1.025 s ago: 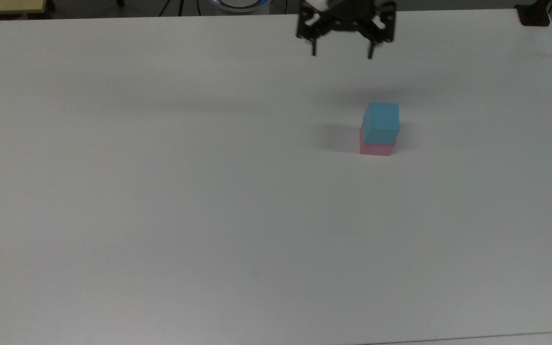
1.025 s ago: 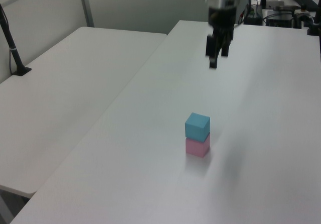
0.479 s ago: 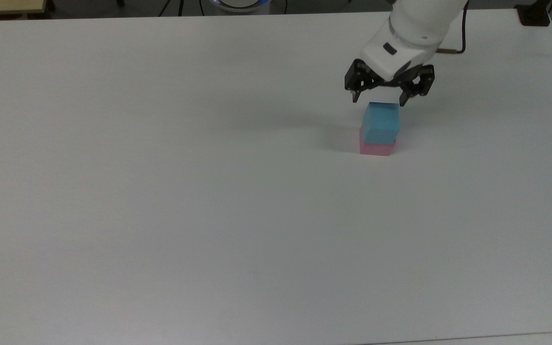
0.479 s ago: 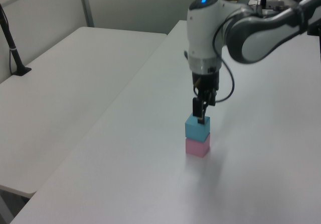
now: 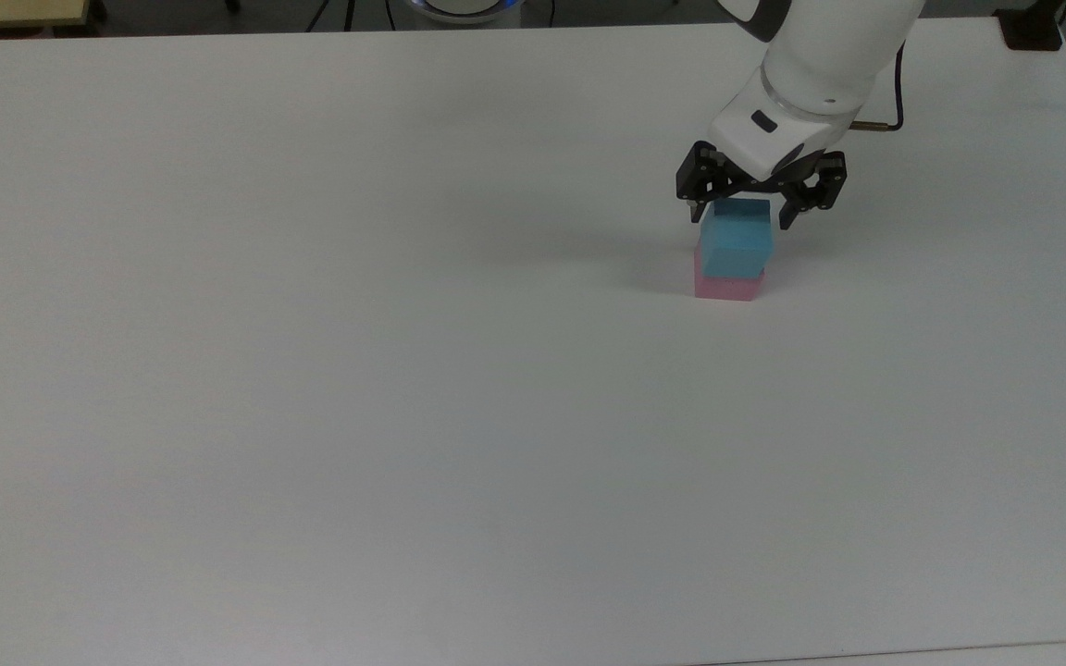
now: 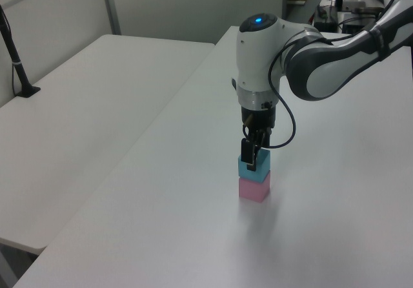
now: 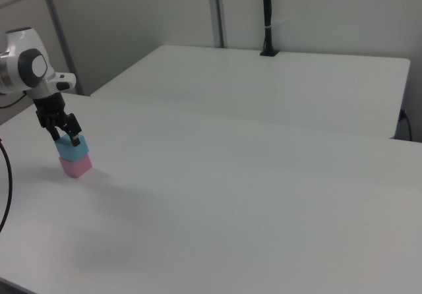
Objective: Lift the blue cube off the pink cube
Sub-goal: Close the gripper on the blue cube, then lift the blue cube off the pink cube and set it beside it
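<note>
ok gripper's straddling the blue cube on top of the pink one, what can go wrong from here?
1. The gripper is open around the blue cube, with little room on either side; closing off-centre could push it sideways.
2. The blue cube sits slightly offset on the pink cube, so a nudge could tip the stack.
3. Descending further may bring the fingertips onto the pink cube, dragging it along on the lift.

A white, rounded robot arm (image 6: 261,55) with dark grey joint sections, a glowing blue light on top of its wrist housing and a thin black cable looping beside it, ending in a black two-finger gripper (image 5: 742,220) of open linkage bars on a white flange.
</note>
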Tool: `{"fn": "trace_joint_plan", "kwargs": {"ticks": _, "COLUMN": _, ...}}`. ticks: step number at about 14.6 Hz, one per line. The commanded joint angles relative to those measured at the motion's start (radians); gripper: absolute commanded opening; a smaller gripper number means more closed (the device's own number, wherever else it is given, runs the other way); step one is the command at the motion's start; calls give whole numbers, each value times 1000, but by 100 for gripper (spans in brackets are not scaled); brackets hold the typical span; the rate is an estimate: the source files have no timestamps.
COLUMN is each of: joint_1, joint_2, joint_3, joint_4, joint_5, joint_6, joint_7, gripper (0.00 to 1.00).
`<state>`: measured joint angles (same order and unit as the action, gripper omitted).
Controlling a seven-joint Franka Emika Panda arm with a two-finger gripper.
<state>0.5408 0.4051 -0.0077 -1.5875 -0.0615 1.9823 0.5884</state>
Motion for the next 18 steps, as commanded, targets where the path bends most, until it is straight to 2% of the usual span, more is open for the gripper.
{"fn": "trace_joint_plan", "kwargs": {"ticks": 1, "joint_1": 21, "joint_2": -11, "joint_3": -14, "joint_4": -6, "joint_5": -14, "joint_6": 15, "joint_7": 25, "gripper": 100}}
{"fn": "trace_joint_plan", "kwargs": {"ticks": 4, "joint_1": 34, "joint_2": 21, "joint_3": -15, "joint_4": -8, "joint_5": -17, "joint_6": 24, "joint_7": 25, "gripper": 82}}
{"fn": "trace_joint_plan", "kwargs": {"ticks": 6, "joint_1": 30, "joint_2": 24, "joint_3": -15, "joint_4": -8, "joint_5": -17, "joint_6": 33, "joint_7": 19, "gripper": 66}}
{"fn": "trace_joint_plan", "kwargs": {"ticks": 7, "joint_1": 24, "joint_2": 18, "joint_3": -20, "joint_4": -8, "joint_5": -18, "joint_6": 26, "joint_7": -8, "gripper": 46}}
{"fn": "trace_joint_plan", "kwargs": {"ticks": 9, "joint_1": 10, "joint_2": -12, "joint_3": -28, "joint_4": -6, "joint_5": -9, "joint_6": 15, "joint_7": -102, "gripper": 24}}
{"fn": "trace_joint_plan", "kwargs": {"ticks": 10, "joint_1": -11, "joint_2": -26, "joint_3": -28, "joint_4": -6, "joint_5": -6, "joint_6": -12, "joint_7": -136, "gripper": 21}}
{"fn": "trace_joint_plan", "kwargs": {"ticks": 14, "joint_1": -131, "joint_2": -55, "joint_3": -29, "joint_4": 0, "joint_5": -4, "joint_6": -63, "joint_7": -263, "gripper": 25}}
{"fn": "trace_joint_plan", "kwargs": {"ticks": 16, "joint_1": -192, "joint_2": -23, "joint_3": -29, "joint_4": -3, "joint_5": -20, "joint_6": -40, "joint_7": -300, "gripper": 25}}
{"fn": "trace_joint_plan", "kwargs": {"ticks": 18, "joint_1": -260, "joint_2": 20, "joint_3": -29, "joint_4": -6, "joint_5": -26, "joint_6": 12, "joint_7": -357, "gripper": 31}}
